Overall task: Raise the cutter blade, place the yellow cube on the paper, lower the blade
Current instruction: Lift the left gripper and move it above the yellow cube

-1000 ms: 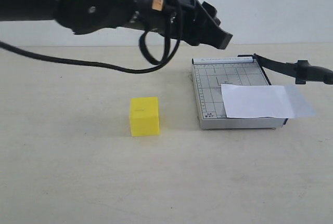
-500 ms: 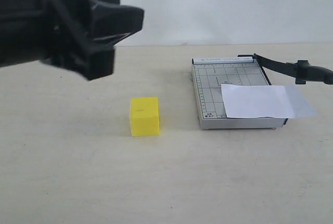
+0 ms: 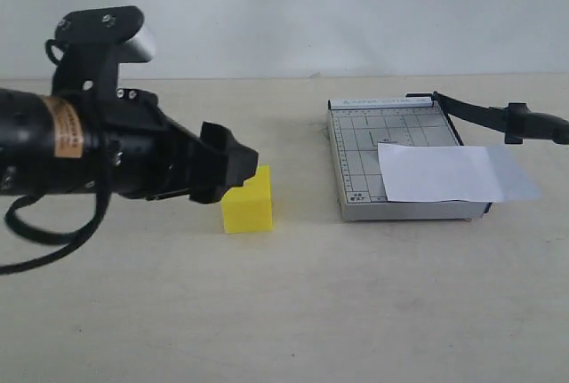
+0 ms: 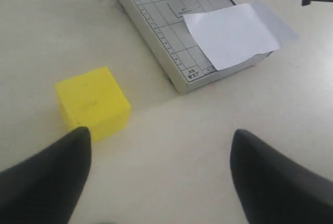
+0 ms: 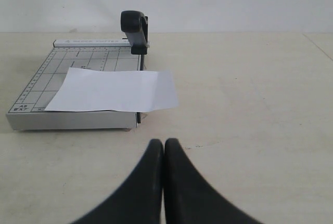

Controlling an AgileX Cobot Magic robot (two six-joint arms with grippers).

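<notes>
- The left gripper (image 3: 233, 163) hangs low over the table (image 3: 356, 312), right by the yellow cube (image 3: 251, 207) and partly covering it in the exterior view.
- Its fingers (image 4: 47, 182) are spread wide, with nothing between them; the cube shows just ahead of one fingertip in the left wrist view.
- The cube rests on the table, apart from the grey cutter base (image 3: 356, 152) and off the paper (image 3: 449, 172).
- The paper lies flat on the base, and one edge hangs over the cutting side.
- The cutter blade (image 3: 484, 116) is lifted off the base, with its handle above the paper's overhang.
- The right gripper (image 5: 164, 148) has its fingers pressed together, empty, and points at the table to the right of the base.
</notes>
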